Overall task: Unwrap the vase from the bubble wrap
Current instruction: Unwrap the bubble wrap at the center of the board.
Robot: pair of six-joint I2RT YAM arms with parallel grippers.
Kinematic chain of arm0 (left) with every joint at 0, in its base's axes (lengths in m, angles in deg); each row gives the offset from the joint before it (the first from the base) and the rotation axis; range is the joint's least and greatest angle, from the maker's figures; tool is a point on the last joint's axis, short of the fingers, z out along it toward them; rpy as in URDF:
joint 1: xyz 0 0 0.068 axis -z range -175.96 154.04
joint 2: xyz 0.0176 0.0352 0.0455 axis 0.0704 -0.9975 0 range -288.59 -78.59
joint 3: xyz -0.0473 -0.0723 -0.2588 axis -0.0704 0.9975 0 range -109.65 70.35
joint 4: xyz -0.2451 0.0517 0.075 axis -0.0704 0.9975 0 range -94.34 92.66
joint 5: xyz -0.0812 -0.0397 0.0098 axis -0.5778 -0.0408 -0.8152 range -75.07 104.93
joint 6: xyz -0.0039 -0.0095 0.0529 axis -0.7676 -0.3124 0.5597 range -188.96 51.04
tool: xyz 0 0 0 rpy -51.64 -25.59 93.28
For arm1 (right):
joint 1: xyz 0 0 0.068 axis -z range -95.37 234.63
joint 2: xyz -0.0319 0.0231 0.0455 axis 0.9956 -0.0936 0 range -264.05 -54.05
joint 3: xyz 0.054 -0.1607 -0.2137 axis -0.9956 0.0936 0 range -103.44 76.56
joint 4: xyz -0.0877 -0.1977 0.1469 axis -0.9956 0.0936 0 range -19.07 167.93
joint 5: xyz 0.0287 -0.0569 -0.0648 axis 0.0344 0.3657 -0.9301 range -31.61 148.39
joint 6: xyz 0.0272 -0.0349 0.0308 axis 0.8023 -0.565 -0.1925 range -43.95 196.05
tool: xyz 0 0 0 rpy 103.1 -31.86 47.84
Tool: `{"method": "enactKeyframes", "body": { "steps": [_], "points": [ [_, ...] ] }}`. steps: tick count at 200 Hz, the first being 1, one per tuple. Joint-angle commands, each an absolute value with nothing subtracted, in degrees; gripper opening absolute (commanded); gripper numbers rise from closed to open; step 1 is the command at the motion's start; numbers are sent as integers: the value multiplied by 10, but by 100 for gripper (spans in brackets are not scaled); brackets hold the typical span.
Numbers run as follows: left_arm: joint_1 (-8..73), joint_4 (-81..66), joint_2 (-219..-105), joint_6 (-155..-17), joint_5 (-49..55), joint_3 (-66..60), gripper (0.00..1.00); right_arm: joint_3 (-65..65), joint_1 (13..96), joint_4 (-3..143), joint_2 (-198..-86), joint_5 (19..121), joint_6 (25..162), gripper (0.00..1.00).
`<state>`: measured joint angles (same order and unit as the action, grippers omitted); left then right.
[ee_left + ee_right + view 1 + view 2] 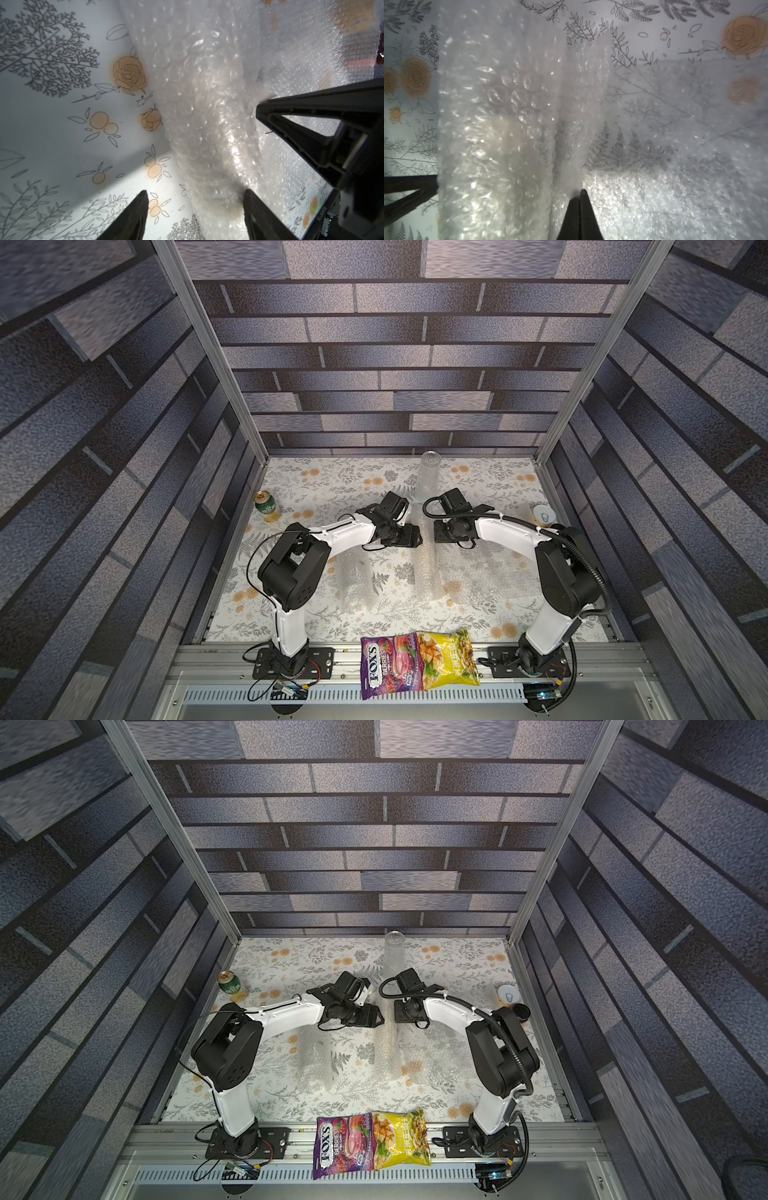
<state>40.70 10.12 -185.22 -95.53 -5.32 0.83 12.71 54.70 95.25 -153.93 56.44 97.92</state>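
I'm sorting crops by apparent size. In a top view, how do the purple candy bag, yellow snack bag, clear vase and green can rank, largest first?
1. purple candy bag and yellow snack bag: too alike to rank
2. clear vase
3. green can

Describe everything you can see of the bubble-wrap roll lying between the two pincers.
The roll is translucent whitish plastic covered in small air bubbles, wound into a long bundle lying flat on the floral table. A loose sheet of it spreads toward the right arm. The right pincer is shut on a raised fold; the left pincer is open, its fingers either side of the roll's end. Its contents cannot be made out.
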Motion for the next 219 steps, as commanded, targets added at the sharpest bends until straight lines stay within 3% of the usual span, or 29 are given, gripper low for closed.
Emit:
{"method": "enactKeyframes", "body": {
  "steps": [1,32,87,140,219],
  "points": [
    [402,132,-1866,-953,-35,28,73,142,554,943,-1514,592,992,0],
    [408,131,-1856,-958,-40,24,73,148,555,937,-1502,628,991,12],
    [431,140,-1857,-954,-44,-6,73,185,553,958,-1454,653,1001,20],
    [437,143,-1865,-953,-44,-22,73,227,532,990,-1398,654,1020,21],
    [437,145,-1868,-952,-44,-25,73,241,509,995,-1409,661,1040,21]
  ]
}}
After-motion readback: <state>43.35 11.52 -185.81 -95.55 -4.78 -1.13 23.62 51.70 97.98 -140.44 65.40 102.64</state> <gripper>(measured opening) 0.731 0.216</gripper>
